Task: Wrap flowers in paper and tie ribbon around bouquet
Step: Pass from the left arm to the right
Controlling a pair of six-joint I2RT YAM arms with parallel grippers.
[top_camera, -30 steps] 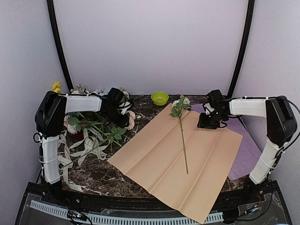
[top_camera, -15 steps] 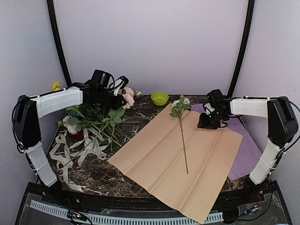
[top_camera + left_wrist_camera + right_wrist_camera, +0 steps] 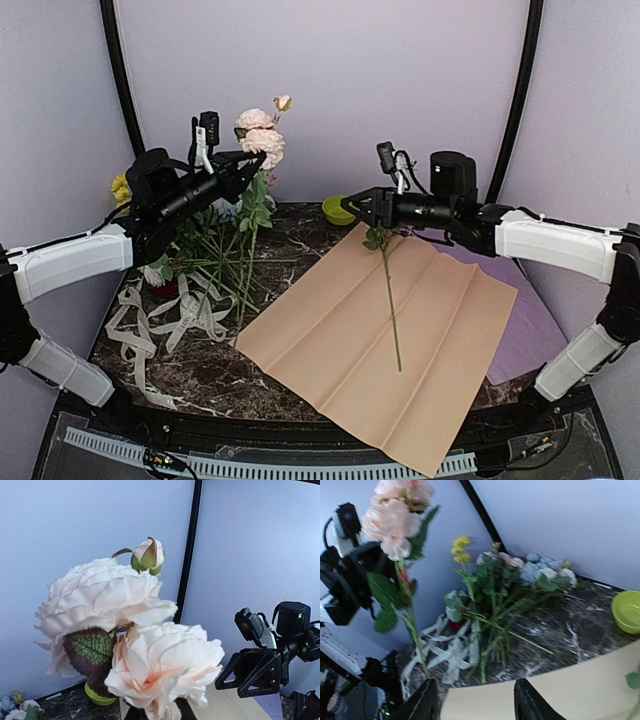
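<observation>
Left arm is up high, forearm stretched out over the far left of the marble table (image 3: 200,375), and the left gripper (image 3: 248,160) is clamped on the pink peony spray (image 3: 258,135). The spray stands close to upright: two full, ruffled fabric blooms and a tight bud on top, with the thin green stem and broad veined leaves dropping straight below the fingers. Its lower tip hangs down by the ribbon (image 3: 170,320), but contact with the table is too close to call. That ribbon is flat, cream, and lies in loose loops at the left. Just beyond it sits the heap of flowers (image 3: 205,262), with wiry green stems fanned toward the middle and small blue, white and yellow heads bunched at the back wall. The peach paper (image 3: 400,350) is matte with straight fold creases, laid like a diamond, its near corner hanging off the front edge. One long white-bloom stem (image 3: 391,300) lies on it, running near to far, with the head at the far end. The right arm reaches level across the purple sheet (image 3: 530,330), its wrist aimed left. The right gripper (image 3: 358,207) stands about half open with nothing in it. A glossy lime bowl (image 3: 340,210) sits just behind it.
</observation>
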